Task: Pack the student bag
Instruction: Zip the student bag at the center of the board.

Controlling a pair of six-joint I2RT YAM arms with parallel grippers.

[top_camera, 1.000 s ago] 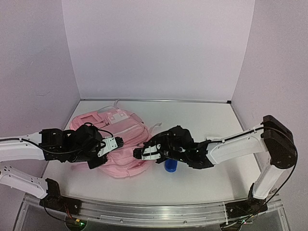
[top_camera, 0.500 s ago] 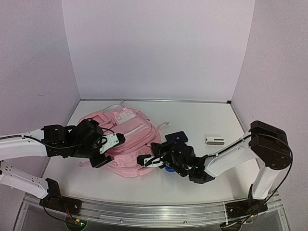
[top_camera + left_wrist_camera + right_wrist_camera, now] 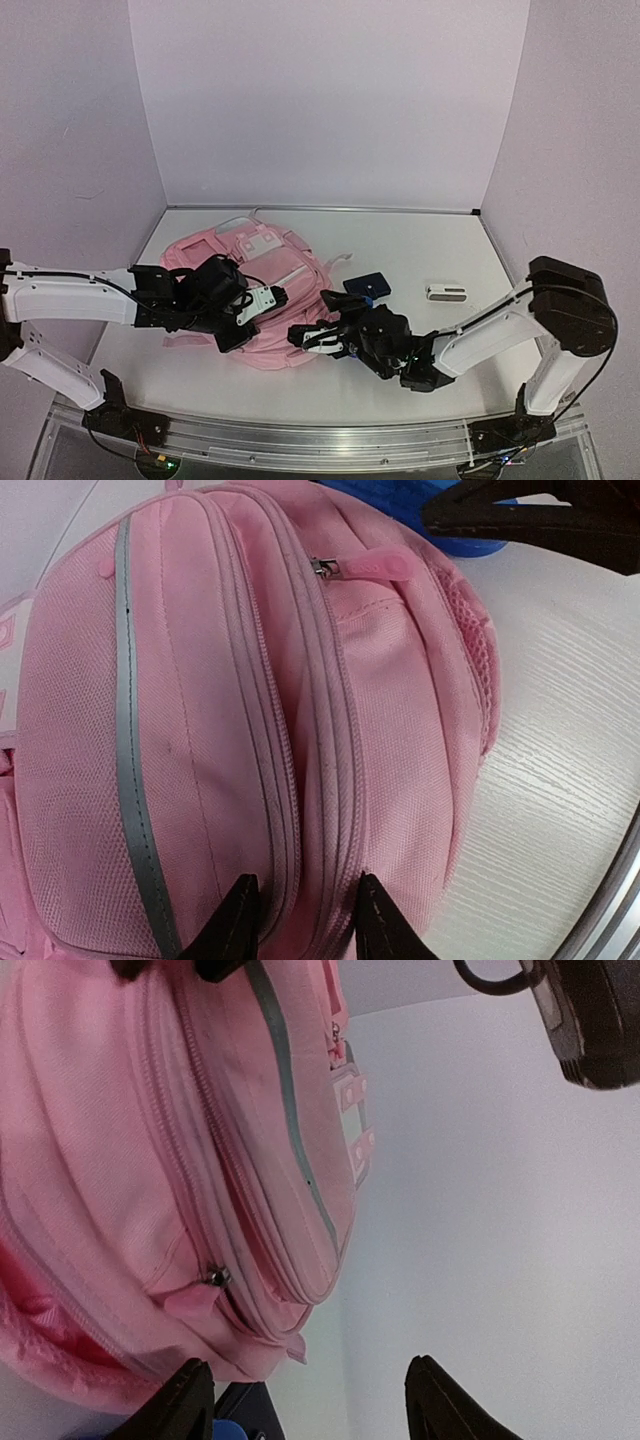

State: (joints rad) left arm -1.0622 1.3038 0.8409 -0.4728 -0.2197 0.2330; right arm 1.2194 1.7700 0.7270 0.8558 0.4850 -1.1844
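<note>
Straddles a zip seam of the student bag (image 3: pixel 180 730) with the left gripper (image 3: pixel 303 922), pinch unclear from here, and holds the right gripper (image 3: pixel 305 1400) spread empty near the zip pull (image 3: pixel 195 1298), poised for opening it.

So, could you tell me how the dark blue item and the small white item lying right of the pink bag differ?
The dark blue item is broader and squarish; the small white item is a slim pale bar. The dark blue item lies close beside the student bag; the small white item sits apart, farther right. Both lie flat on the table, not yet packed.
</note>
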